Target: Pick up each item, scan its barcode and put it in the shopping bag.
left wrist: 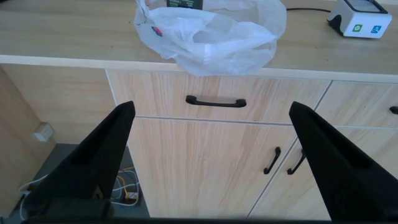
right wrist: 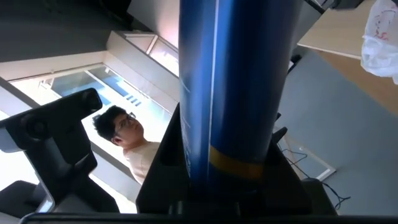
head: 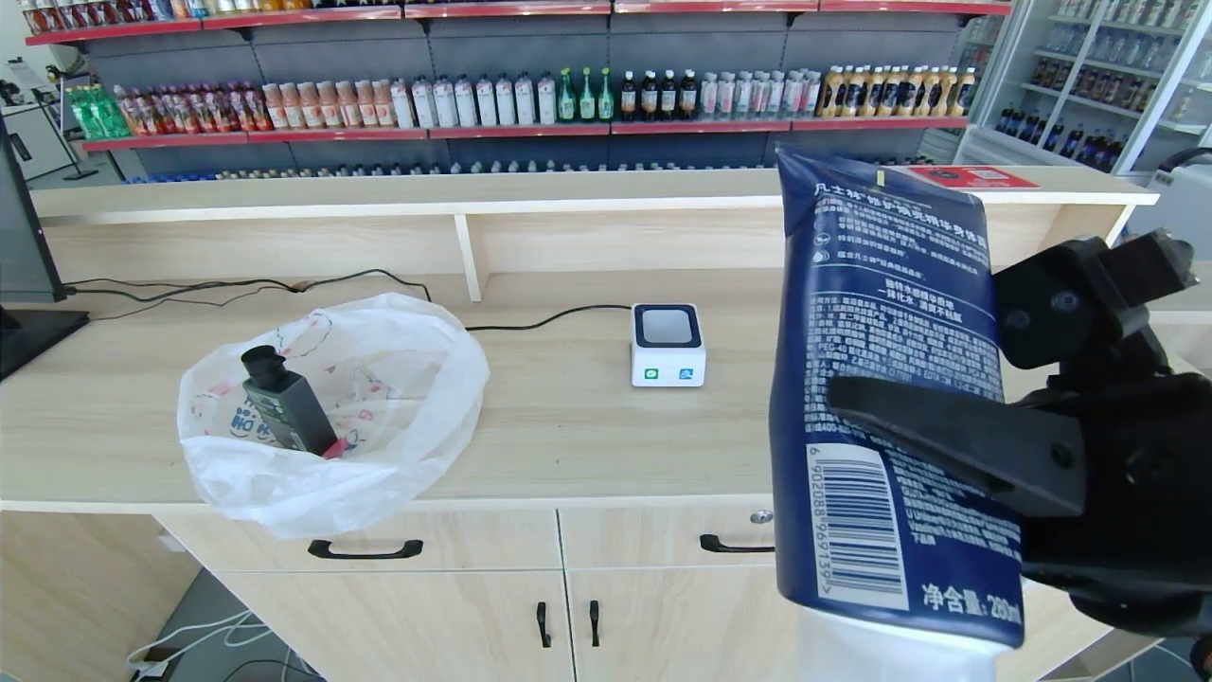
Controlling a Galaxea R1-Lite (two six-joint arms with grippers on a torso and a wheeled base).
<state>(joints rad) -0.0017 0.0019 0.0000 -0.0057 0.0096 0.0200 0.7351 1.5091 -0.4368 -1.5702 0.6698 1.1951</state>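
My right gripper [head: 852, 398] is shut on a dark blue tube [head: 881, 275], held upright above the counter's right end, close to the head camera. The tube's barcode [head: 857, 521] faces the head camera. In the right wrist view the blue tube [right wrist: 230, 74] runs up between the right gripper's [right wrist: 224, 168] fingers. A small white scanner [head: 668, 346] sits mid-counter, left of the tube. The white plastic shopping bag [head: 379, 398] lies open at the counter's left front with a dark green bottle [head: 284, 403] inside. My left gripper [left wrist: 211, 109] hangs open before the cabinet fronts, below the bag [left wrist: 211, 31].
A raised wooden ledge [head: 398, 199] runs behind the counter, with shelves of bottles [head: 530, 99] beyond. A dark monitor [head: 19, 237] stands at the far left, and cables [head: 237, 284] trail along the counter's back. Drawer handles [left wrist: 216, 101] stick out of the cabinet front.
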